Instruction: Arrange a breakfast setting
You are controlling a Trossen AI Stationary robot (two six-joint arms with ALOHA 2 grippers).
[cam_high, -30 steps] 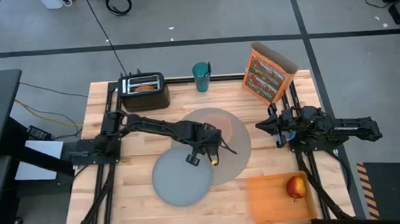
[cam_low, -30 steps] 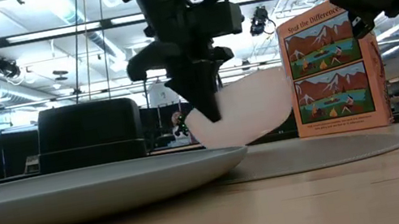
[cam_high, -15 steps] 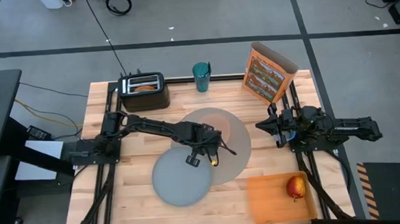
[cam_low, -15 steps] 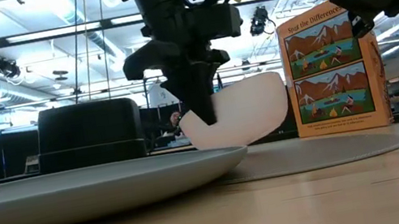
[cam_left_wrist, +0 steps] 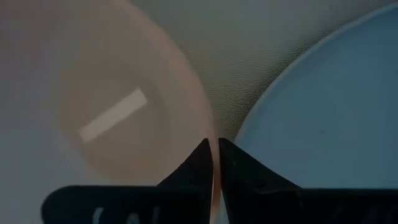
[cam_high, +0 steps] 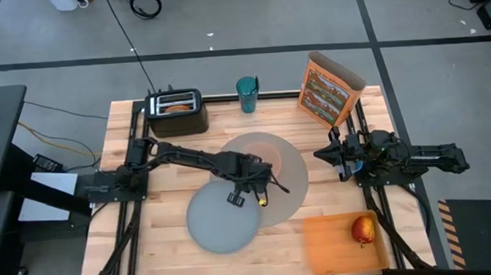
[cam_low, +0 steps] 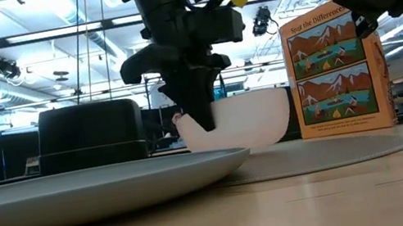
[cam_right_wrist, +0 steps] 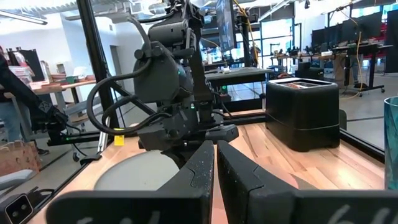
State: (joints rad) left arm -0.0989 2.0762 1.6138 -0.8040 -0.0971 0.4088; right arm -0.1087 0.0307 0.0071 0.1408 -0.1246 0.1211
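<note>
My left gripper (cam_high: 249, 179) is shut on the pink translucent bowl (cam_low: 240, 121), which stands level on the round tan mat (cam_high: 287, 165) at the table's middle. The grey-blue plate (cam_high: 220, 221) lies at the mat's near-left edge, overlapping it. The light-blue cup (cam_high: 247, 94) and the orange cereal box (cam_high: 330, 89) stand at the far edge. The apple (cam_high: 363, 229) lies on the orange tray. The toast ring (cam_high: 177, 108) sits in the black toaster. My right gripper (cam_high: 318, 156) is shut and empty, above the table's right side. I cannot make out the spoon. My left gripper pinches the bowl's rim (cam_left_wrist: 208, 127) on the side toward the plate, one finger inside the bowl and one outside. The fingers (cam_low: 203, 113) come from above, pointing down. The bowl sits upright and level, its base at the mat; whether it touches I cannot tell.
The black toaster (cam_high: 177, 112) stands at the far left. The flat orange tray (cam_high: 331, 241) lies at the near right corner. Bare wood shows at the near left and between the mat and my right arm.
My left gripper has gone down a little with the bowl. The bowl was tilted, its far side raised above the mat, and now stands level and lower on the mat. My right arm has kept still.
</note>
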